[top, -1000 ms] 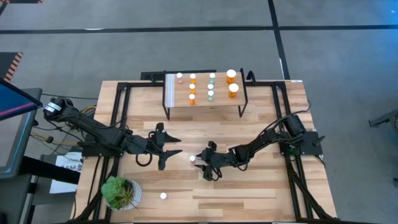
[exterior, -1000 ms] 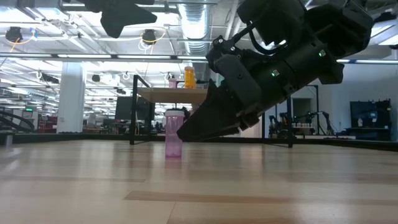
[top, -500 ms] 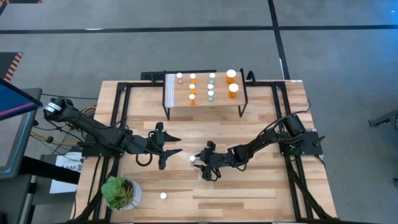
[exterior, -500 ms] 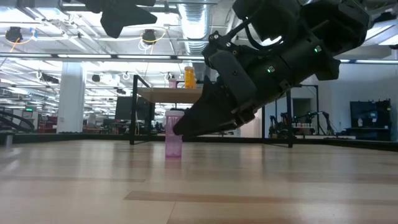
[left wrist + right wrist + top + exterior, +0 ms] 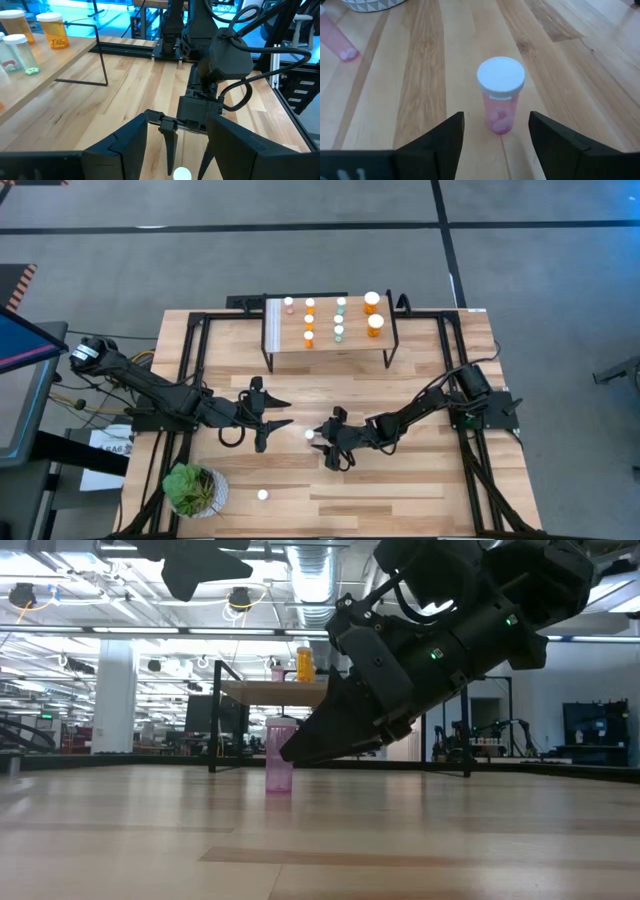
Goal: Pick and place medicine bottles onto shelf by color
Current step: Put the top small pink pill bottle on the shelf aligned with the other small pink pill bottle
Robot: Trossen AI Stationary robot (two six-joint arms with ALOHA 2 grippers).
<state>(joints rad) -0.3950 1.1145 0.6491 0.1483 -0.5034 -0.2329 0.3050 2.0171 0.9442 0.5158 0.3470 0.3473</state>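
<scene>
A pink medicine bottle (image 5: pixel 500 95) with a white cap stands upright on the tabletop at mid-table (image 5: pixel 311 434). My right gripper (image 5: pixel 496 120) is open, low over the table, one finger on either side of this bottle with a gap on both sides. My left gripper (image 5: pixel 288 413) is open and empty just left of it. A second pink bottle (image 5: pixel 262 495) stands near the front. The shelf (image 5: pixel 355 350) at the far side holds pink, orange and pale green bottles in rows, with two wider orange ones (image 5: pixel 373 312) at its right end.
A green potted plant (image 5: pixel 195 488) stands at the near left corner, beside the second pink bottle. Black frame rails (image 5: pixel 190 360) run along the table's left and right sides. Bare wood lies between the grippers and the shelf.
My right gripper has kept its place by the pink bottle at mid-table, staying open. The bottle has not moved.
</scene>
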